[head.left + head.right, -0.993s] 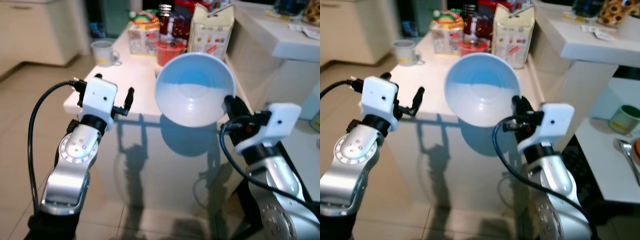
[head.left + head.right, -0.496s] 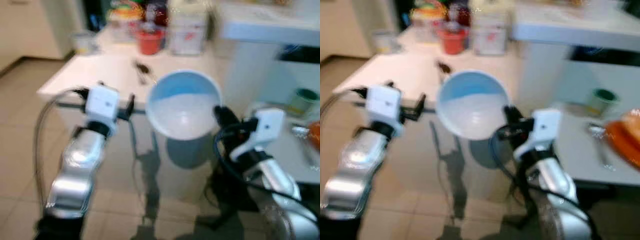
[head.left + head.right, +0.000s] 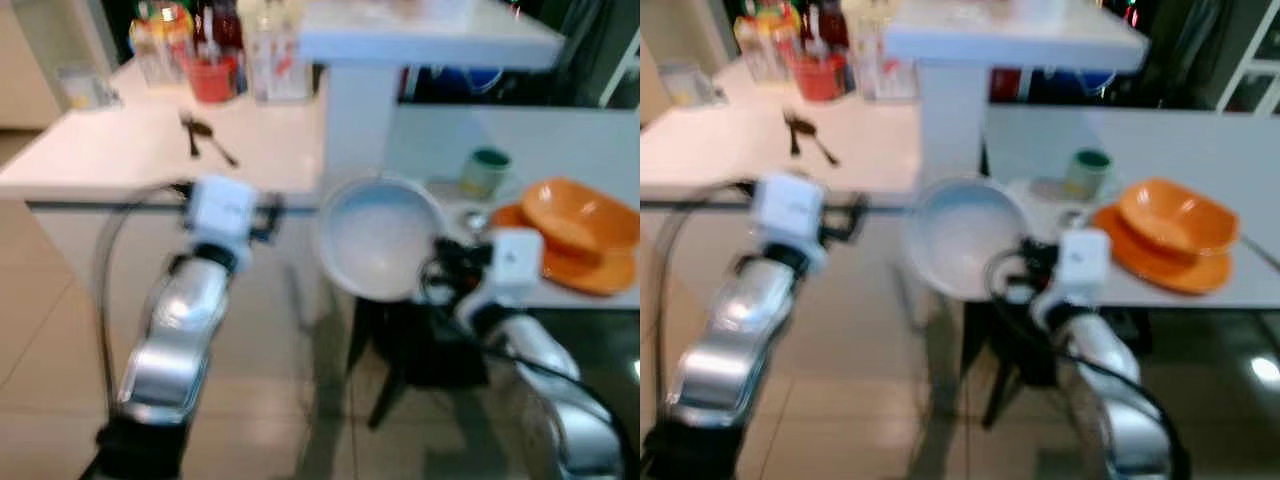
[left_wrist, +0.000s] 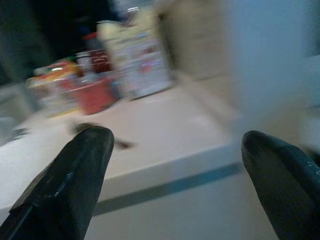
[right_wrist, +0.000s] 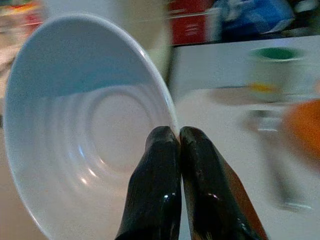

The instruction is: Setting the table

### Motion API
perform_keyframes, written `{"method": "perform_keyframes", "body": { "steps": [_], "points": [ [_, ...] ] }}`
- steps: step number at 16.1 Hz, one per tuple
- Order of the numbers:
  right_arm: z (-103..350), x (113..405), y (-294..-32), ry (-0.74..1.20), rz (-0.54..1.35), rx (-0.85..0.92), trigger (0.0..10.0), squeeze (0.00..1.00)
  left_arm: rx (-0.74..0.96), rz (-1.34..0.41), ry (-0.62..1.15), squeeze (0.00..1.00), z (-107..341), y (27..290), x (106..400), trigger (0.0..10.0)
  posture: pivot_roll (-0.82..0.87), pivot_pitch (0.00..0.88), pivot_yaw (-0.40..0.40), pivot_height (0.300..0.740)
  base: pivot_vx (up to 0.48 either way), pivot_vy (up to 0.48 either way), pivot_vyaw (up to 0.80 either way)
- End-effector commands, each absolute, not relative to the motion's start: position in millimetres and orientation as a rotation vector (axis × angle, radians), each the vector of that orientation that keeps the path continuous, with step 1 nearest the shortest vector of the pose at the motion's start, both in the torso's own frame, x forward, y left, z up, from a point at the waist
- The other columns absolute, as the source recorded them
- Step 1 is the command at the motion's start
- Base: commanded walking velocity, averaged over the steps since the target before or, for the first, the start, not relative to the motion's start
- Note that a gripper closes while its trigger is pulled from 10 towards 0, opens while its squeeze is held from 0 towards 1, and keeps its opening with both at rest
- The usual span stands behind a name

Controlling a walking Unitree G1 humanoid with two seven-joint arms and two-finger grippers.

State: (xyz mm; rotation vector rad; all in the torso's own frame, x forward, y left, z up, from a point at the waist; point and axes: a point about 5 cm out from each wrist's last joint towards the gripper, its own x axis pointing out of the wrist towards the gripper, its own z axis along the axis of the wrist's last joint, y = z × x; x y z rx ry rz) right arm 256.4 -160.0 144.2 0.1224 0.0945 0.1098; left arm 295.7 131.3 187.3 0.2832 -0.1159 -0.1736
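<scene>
in front of the white table (image 3: 600,170) i'm carrying the pale bowl (image 3: 378,238), its rim pinched in the right gripper (image 5: 172,145); left gripper (image 4: 175,165) spread wide, empty. next i'd judge: set it down near the orange dishes (image 3: 570,232).

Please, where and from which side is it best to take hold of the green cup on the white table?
Probably the green cup by its side wall, coming from the open near side. It stands upright; the orange bowl is close on its right, and the right pincer is shut on the white bowl.
</scene>
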Motion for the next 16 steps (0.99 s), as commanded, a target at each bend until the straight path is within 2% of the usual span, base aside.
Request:
{"method": "perform_keyframes", "body": {
  "steps": [1,5,7,9,11,14,16],
  "points": [
    [161.1,263.1,-155.7,-0.003,0.110,0.121,10.0,0.00,0.294,-0.144,-0.128,0.00,191.2,138.4,297.5,10.0,-0.01,0.000,-0.005,0.740,0.000,-0.386,0.00],
    [173.6,273.1,-147.4,-0.060,0.098,0.138,10.0,0.00,0.273,-0.114,-0.126,0.00,189.8,143.1,301.9,10.0,-0.02,0.000,-0.017,0.740,0.000,-0.387,0.00],
    [177.7,275.4,-148.6,-0.079,0.035,0.259,10.0,0.00,0.313,-0.126,-0.155,0.00,193.8,142.3,303.6,10.0,-0.05,0.000,0.003,0.740,0.000,-0.382,0.00],
    [185.3,275.9,-151.0,-0.113,0.034,0.202,10.0,0.00,0.314,-0.133,-0.152,0.00,191.2,139.2,309.5,10.0,-0.08,0.000,0.029,0.740,0.000,-0.381,0.00],
    [187.7,276.5,-159.8,-0.125,0.006,0.244,10.0,0.00,0.326,-0.160,-0.184,0.00,195.4,127.7,310.2,10.0,-0.05,0.000,0.012,0.740,0.000,-0.381,0.00],
    [184.1,284.7,-145.4,-0.105,0.072,0.234,10.0,0.00,0.327,-0.157,-0.163,0.00,190.5,132.6,305.0,10.0,-0.02,0.000,-0.022,0.740,0.000,-0.379,0.00],
    [178.6,282.2,-141.1,-0.085,0.094,0.213,10.0,0.00,0.301,-0.158,-0.148,0.00,187.3,136.9,302.6,10.0,-0.03,0.000,-0.012,0.740,0.000,-0.381,0.00]
  ]
}}
